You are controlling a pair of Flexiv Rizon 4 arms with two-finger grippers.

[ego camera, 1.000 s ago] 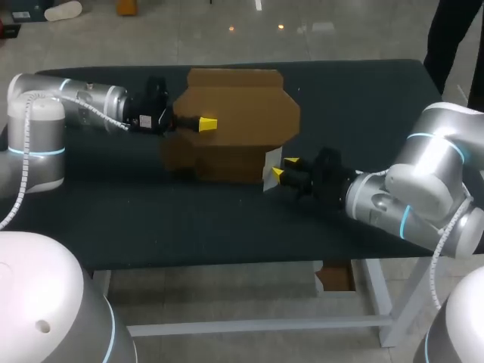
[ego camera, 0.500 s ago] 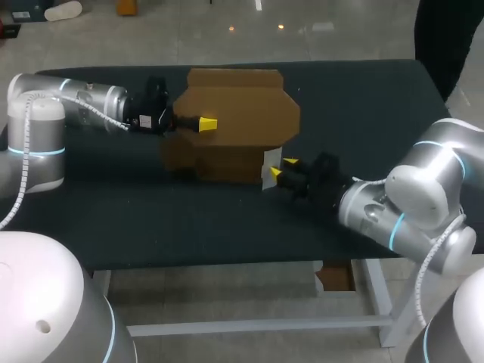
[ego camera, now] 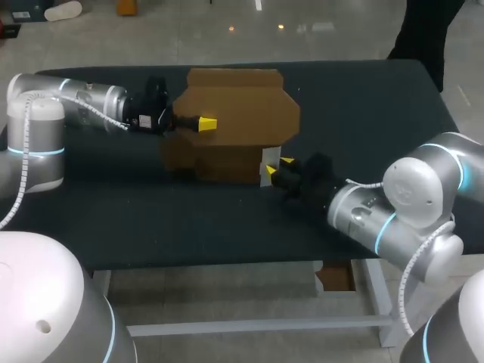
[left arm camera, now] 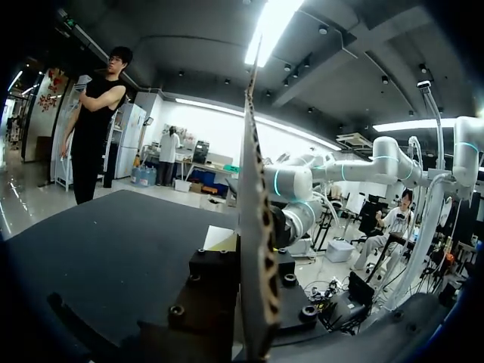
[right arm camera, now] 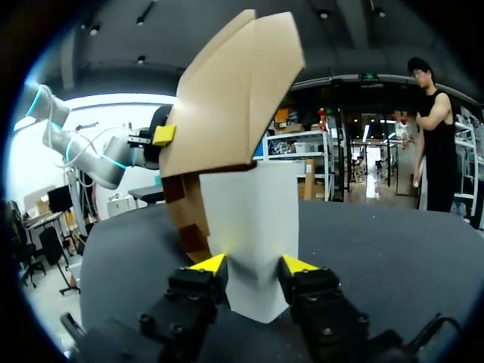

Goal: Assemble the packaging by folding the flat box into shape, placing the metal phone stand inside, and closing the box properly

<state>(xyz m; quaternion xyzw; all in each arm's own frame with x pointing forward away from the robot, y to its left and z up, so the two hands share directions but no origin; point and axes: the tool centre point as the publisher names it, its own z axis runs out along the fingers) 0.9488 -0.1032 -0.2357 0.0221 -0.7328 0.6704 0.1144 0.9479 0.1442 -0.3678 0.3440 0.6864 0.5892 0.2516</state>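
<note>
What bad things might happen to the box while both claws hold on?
1. The left claw pinches only a thin flap of the brown box, so a tug might bend or tear it.
2. The right claw grips the white piece only at its near end, so it might slip out.
3. If the claws pull different ways, the half-folded box might get crushed.

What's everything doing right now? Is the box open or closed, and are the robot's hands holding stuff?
box, partly folded, flaps sticking up, not closed.
white piece, upright at the box's corner, pinched from both sides.
left hand, shut on a box flap.
right hand, half open around the white piece.
</note>
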